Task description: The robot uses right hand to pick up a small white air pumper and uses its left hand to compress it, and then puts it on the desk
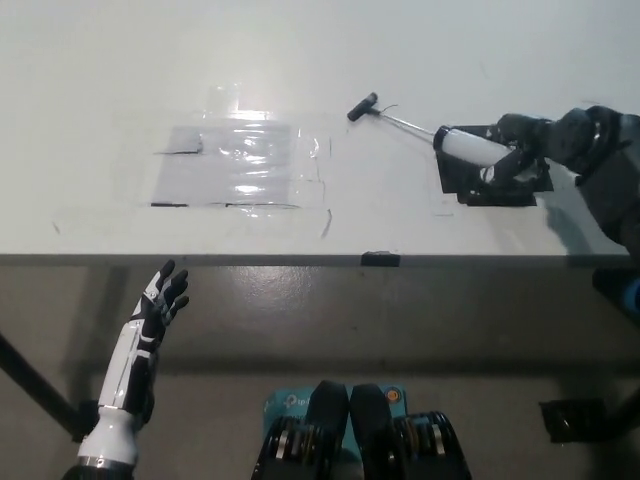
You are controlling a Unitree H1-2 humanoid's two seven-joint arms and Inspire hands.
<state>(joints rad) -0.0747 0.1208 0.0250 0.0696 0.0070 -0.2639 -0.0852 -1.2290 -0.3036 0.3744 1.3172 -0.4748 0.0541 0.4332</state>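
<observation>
White and cylindrical, the small plastic air pumper (470, 148) lies tilted at the right side of the pale tabletop (120, 90), its thin metal rod drawn out toward the upper left and ending in a short black T-handle (362, 106). The robot's black right hand (530, 140) reaches in from the right edge and is wrapped around the right end of the pumper's barrel, fingers closed on it. Just beneath the barrel sits a dark rectangular base or shadow patch (495, 185); whether the pumper touches it or hangs just above it cannot be told from this angle.

Left of the middle of the tabletop a sheet of clear, wrinkled plastic film (240, 165) lies flat, glinting under the light, with short strips of dark tape at its left corners. It lies well apart from the pumper, with the T-handle nearer to its upper right corner than the barrel is.

Below the tabletop's front edge, at the lower left, the white left hand (160, 300) hangs over the floor with its dark fingers spread apart, holding nothing. A small black clip (380, 259) sits on the front edge of the tabletop, near its middle.
</observation>
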